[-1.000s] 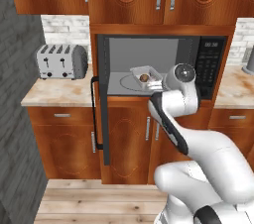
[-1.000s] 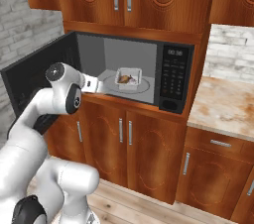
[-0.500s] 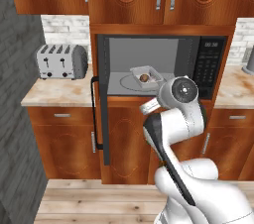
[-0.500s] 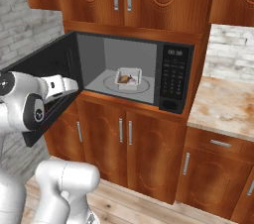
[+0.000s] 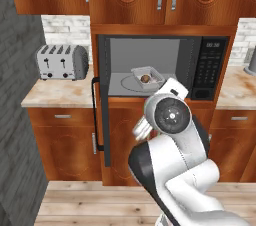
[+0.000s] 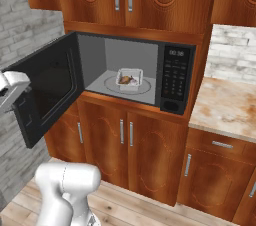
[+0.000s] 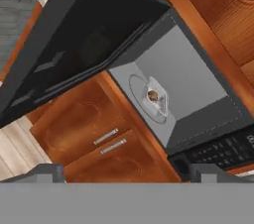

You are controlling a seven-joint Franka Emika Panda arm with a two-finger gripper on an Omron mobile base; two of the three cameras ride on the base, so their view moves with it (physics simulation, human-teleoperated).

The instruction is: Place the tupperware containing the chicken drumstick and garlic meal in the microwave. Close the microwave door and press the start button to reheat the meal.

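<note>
Resting on the turntable [image 6: 115,88], tupperware [image 6: 130,78] inside microwave [image 6: 145,72]; door [image 6: 47,87] open at 9 o'clock; gripper [image 7: 124,173] open, empty.

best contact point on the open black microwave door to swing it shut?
Push rather than grip: the black windowed microwave door stands swung out left, hinged at the cavity's left edge. Come from its outer face near the free edge, furthest from the hinge; the open gripper is still out front on the door's inner side.
</note>
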